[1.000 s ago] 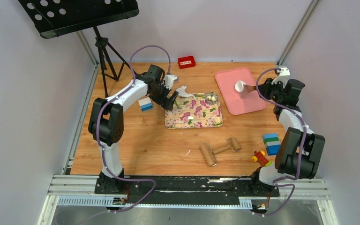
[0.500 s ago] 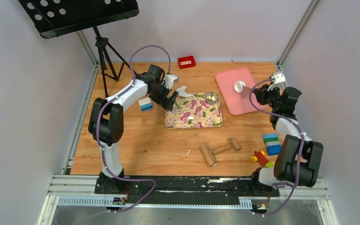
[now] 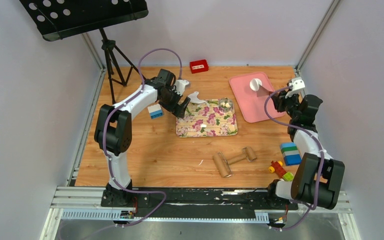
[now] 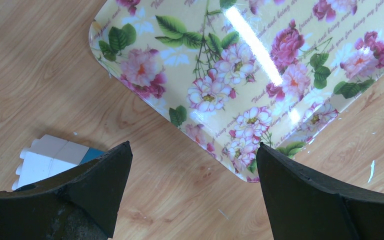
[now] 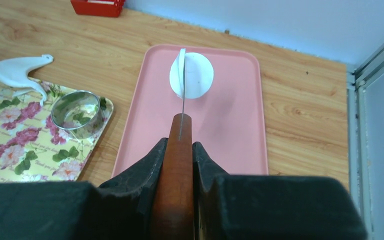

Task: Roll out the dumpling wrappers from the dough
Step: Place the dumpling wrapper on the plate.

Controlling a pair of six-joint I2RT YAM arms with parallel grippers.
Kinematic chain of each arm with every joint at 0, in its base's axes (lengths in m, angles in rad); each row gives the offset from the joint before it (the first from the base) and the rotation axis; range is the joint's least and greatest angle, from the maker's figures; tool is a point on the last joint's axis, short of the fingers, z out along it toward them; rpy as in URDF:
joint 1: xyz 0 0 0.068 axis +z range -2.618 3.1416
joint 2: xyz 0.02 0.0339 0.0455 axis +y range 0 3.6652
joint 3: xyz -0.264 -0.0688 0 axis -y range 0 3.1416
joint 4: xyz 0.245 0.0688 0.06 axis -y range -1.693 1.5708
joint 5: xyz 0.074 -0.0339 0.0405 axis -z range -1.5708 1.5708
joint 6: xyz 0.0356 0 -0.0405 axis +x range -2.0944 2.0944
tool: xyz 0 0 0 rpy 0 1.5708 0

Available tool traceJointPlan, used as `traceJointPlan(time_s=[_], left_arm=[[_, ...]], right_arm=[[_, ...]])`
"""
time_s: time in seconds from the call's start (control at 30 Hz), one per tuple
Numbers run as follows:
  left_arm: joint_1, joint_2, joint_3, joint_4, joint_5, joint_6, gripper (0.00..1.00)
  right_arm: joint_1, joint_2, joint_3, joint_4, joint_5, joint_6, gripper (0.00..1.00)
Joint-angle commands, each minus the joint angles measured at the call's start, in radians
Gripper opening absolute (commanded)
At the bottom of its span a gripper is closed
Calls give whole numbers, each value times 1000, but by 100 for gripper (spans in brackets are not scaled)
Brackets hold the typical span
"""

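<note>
Left wrist view: the left claw (image 4: 194, 146), wide open, hangs over a corner of the floral tray (image 4: 240, 75), with a white-and-blue block (image 4: 50, 157) half hidden behind it. White irregular dough (image 3: 196, 96) lies at that tray's far left corner, near the claw. The right claw (image 5: 180, 150) grips a wooden handle (image 5: 179, 175). Its edge-on blade (image 5: 183, 95) carries a round white wrapper (image 5: 196, 76) above the pink tray (image 5: 230, 135) just ahead, left edge curled up.
</note>
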Motion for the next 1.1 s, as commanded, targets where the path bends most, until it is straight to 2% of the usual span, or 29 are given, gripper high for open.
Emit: traceJointPlan(time_s=[0.0,0.1,0.37,0.5,0.63,0.83,1.07], left_arm=[[-9,2,2,10,1,-9,100],[-9,2,2,9,1,-10,100],[-8,6,1,10,7,-12,100],[-8,5,6,6,7,-13,100],[-10,6,6,5,5,-12,100],[-10,3,5,5,5,-12,100],[-10,-3,3,5,7,-11,100]], right_arm=[[-11,-85,55,60,-19,63,0],[-12,-76,66,49,-12,66,0],[6,118,23,-83,31,-67,0],[8,48,14,-68,28,-59,0],[6,23,86,-115,23,-34,0],[-4,-84,132,-74,-27,56,0],[-3,-33,128,-97,8,26,0]])
